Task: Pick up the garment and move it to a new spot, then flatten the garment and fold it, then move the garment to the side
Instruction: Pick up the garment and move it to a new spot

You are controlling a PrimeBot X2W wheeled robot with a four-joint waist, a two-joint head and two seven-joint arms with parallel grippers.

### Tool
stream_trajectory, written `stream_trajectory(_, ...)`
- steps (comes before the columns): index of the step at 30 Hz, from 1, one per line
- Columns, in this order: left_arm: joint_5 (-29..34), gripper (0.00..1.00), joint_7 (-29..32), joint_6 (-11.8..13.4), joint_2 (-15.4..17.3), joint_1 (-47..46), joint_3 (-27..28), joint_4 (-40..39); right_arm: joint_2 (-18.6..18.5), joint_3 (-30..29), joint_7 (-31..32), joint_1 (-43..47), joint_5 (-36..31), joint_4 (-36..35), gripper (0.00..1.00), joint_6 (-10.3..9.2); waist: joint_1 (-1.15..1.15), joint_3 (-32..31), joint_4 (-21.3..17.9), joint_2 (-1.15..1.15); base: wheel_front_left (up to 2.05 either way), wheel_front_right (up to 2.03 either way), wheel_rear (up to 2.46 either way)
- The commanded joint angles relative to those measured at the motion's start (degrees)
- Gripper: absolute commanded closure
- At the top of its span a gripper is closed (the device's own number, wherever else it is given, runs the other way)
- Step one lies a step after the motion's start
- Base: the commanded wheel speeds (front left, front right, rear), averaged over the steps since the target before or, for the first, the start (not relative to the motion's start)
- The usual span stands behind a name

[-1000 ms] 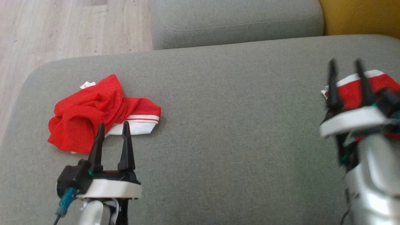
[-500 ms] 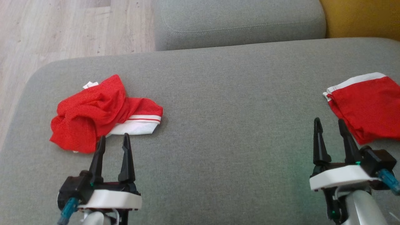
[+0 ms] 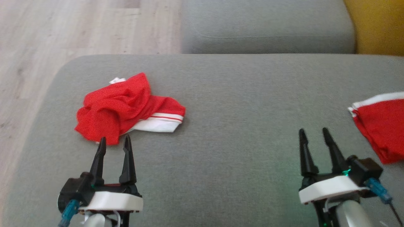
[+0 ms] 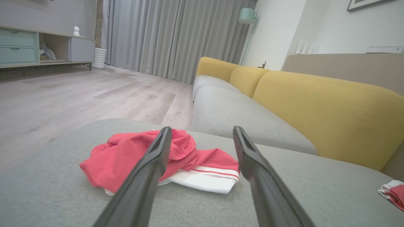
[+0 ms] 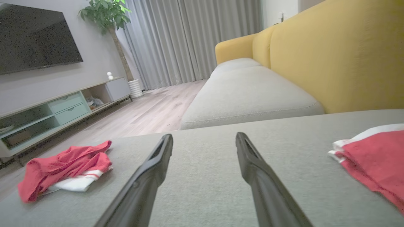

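**Crumpled red garment waits, both my grippers empty**

The grey seat cushion [image 3: 240,94] carries everything. On its left part lies the crumpled red garment [image 3: 116,107], just beyond my left gripper [image 3: 115,138], whose fingers stand apart and hold nothing. My right gripper [image 3: 313,130] is likewise spread and empty, near a flatter second red garment [image 3: 383,129] at the right edge. The crumpled cloth looks light, soft and limp. I would pinch its white hem band [image 3: 161,123], which I judge to be the firmest edge.
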Motion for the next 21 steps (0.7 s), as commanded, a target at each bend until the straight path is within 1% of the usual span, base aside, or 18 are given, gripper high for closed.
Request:
stream_trajectory(1, 0.4, 0.0, -0.3, 0.3, 0.2, -1.4, 1.7, -1.6, -0.2, 2.2, -0.6, -1.3, 0.7, -1.9, 0.0, -0.05, 0.0, -0.6, 2.1, 0.0, 0.0, 0.0, 0.0)
stream_trajectory(8, 1.0, 0.0, -0.3, 0.2, 0.2, -0.2, 2.4, -0.8, -0.2, 4.6, -0.6, -0.9, 1.5, -1.8, 0.0, -0.05, 0.0, -1.6, 7.6, 0.0, 0.0, 0.0, 0.0)
stream_trajectory(13, 1.0, 0.0, -0.3, 0.3, 0.2, 0.5, 2.2, -0.8, -0.2, 5.0, -0.6, -0.3, 2.2, -1.6, 0.0, -0.05, 0.0, -2.2, 11.2, 0.0, 0.0, 0.0, 0.0)
stream_trajectory(21, 2.3, 0.0, -0.3, -0.1, 0.2, 1.2, 2.6, -0.7, -0.2, 5.6, -0.6, -0.2, 3.5, -1.6, 0.0, -0.05, 0.0, -2.1, 14.7, 0.0, 0.0, 0.0, 0.0)
